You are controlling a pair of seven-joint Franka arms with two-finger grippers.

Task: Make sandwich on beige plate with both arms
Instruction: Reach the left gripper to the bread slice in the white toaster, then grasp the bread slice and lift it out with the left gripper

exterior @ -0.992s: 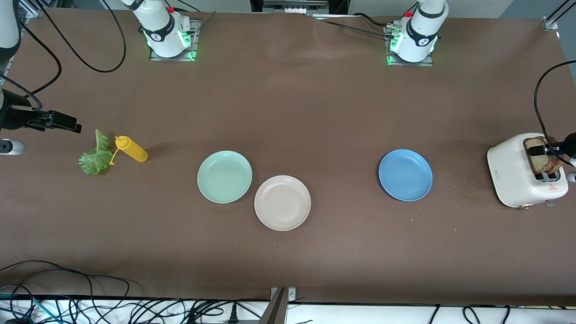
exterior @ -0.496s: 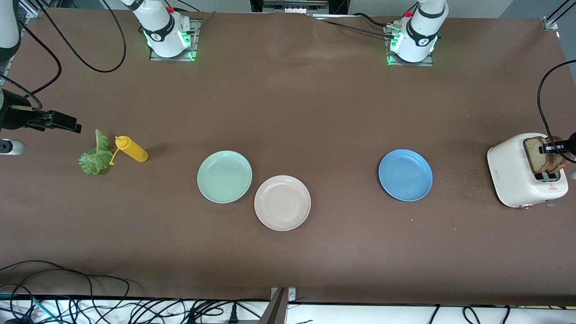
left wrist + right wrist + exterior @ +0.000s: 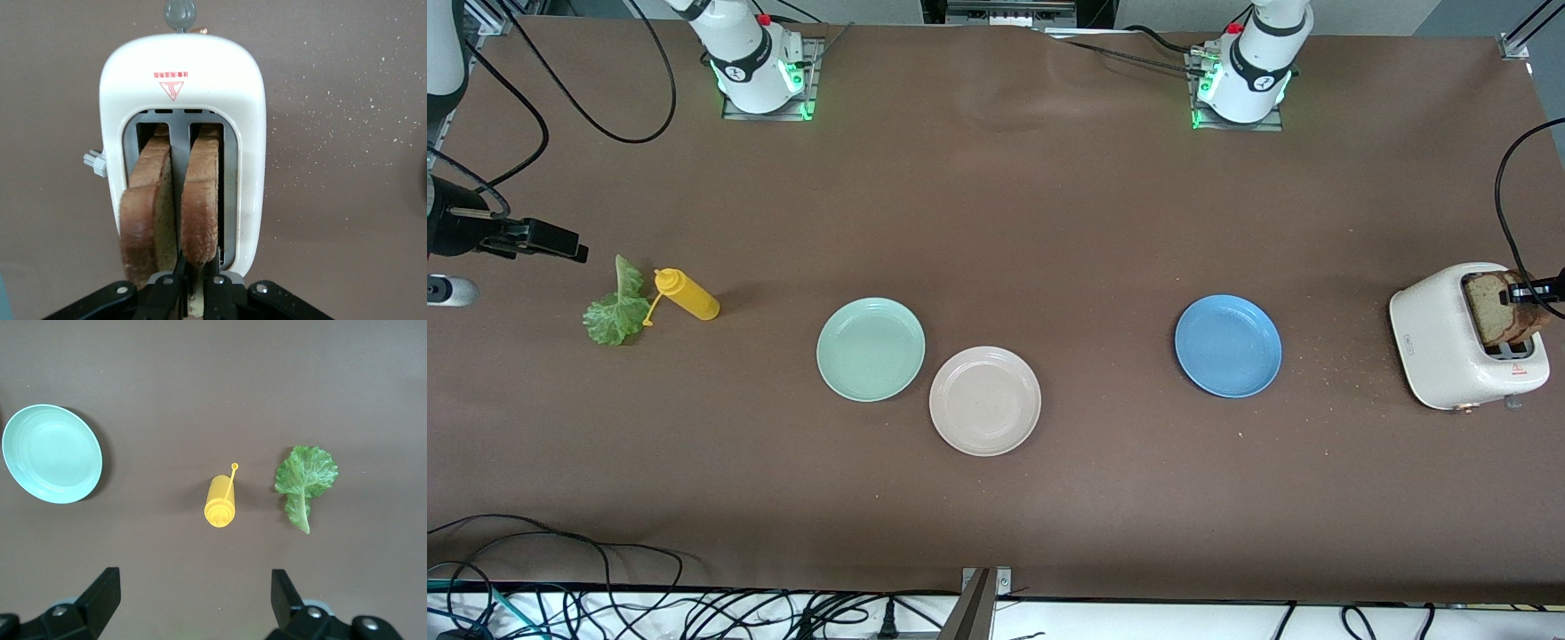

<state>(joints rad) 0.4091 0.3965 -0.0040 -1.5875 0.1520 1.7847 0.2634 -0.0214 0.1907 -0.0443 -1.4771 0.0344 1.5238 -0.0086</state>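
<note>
Two brown bread slices stand in the slots of a white toaster (image 3: 1440, 338) at the left arm's end of the table. My left gripper (image 3: 195, 280) is shut on the top edge of one slice (image 3: 200, 200); the other slice (image 3: 148, 200) stands free beside it. In the front view that gripper (image 3: 1529, 289) sits over the toaster with the bread (image 3: 1489, 307). The beige plate (image 3: 984, 401) lies bare near the table's middle. A green lettuce leaf (image 3: 303, 480) lies under my right gripper (image 3: 197, 600), which hangs open and holds nothing.
A yellow squeeze bottle (image 3: 687, 295) lies beside the lettuce (image 3: 615, 311). A mint-green plate (image 3: 871, 348) lies near the beige plate, and a blue plate (image 3: 1228, 346) sits toward the toaster. Crumbs dot the table between the blue plate and the toaster.
My left gripper has closed on one bread slice and the slice still stands in the toaster. The right arm has not moved.
</note>
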